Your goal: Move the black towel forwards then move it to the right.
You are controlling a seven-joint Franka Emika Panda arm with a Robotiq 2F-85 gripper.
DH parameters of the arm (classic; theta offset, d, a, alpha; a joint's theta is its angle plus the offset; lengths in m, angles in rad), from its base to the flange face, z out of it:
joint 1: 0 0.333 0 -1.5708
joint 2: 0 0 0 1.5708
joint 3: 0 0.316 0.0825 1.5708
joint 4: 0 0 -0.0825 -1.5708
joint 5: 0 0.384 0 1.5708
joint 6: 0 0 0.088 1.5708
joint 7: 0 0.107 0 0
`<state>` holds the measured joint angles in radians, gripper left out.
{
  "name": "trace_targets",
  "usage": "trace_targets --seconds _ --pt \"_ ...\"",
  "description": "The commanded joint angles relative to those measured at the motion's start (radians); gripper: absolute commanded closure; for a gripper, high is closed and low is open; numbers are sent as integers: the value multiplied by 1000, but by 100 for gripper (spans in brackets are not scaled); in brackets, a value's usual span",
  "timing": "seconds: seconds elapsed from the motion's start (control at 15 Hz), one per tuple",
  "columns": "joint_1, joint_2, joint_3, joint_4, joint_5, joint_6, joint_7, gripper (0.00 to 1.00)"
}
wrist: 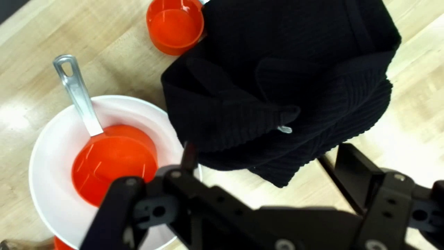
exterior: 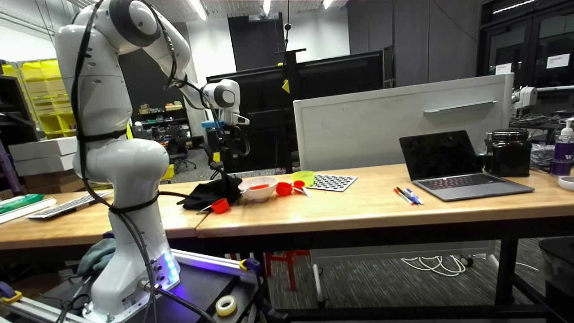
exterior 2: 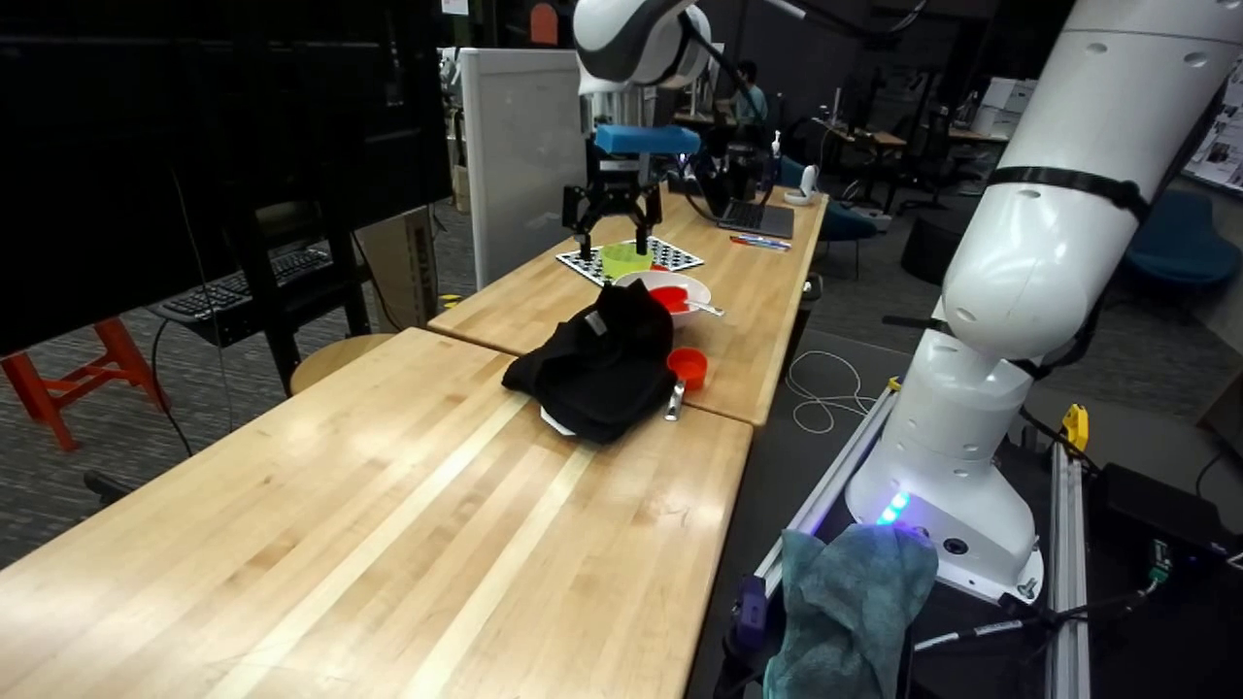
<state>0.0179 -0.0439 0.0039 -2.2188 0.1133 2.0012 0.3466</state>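
Note:
The black towel [exterior: 213, 194] lies crumpled in a heap on the wooden table, across the seam between two tabletops. It also shows in an exterior view [exterior 2: 604, 369] and in the wrist view [wrist: 295, 80], with a small pale tag on it. A folded edge of it lies against the white bowl [wrist: 48, 163], and a red measuring cup [wrist: 173, 29] sits at its side. My gripper [wrist: 267, 160] is open, with its fingers wide apart and nothing between them. It hangs above the table, over the towel's edge and the bowl side, apart from both. It also shows in an exterior view [exterior 2: 614, 245].
The bowl holds another red measuring cup [wrist: 114, 159]. More red cups [exterior: 284, 189], a green bowl [exterior: 303, 177] and a checkered board [exterior: 334, 182] stand beyond it. Markers [exterior: 408, 196], a laptop [exterior: 471, 179] and a dark jar [exterior: 508, 153] are farther along. A whiteboard panel [exterior: 358, 130] stands behind.

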Motion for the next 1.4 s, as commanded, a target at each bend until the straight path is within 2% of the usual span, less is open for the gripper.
trace_targets --seconds 0.0,0.53,0.93,1.33 --pt "21 -100 40 -45 -16 -21 87 0" --pt "77 -188 160 -93 2 0 248 0" --pt "141 -169 251 -133 8 78 343 0" --pt "177 -147 301 -148 -7 126 400 0"
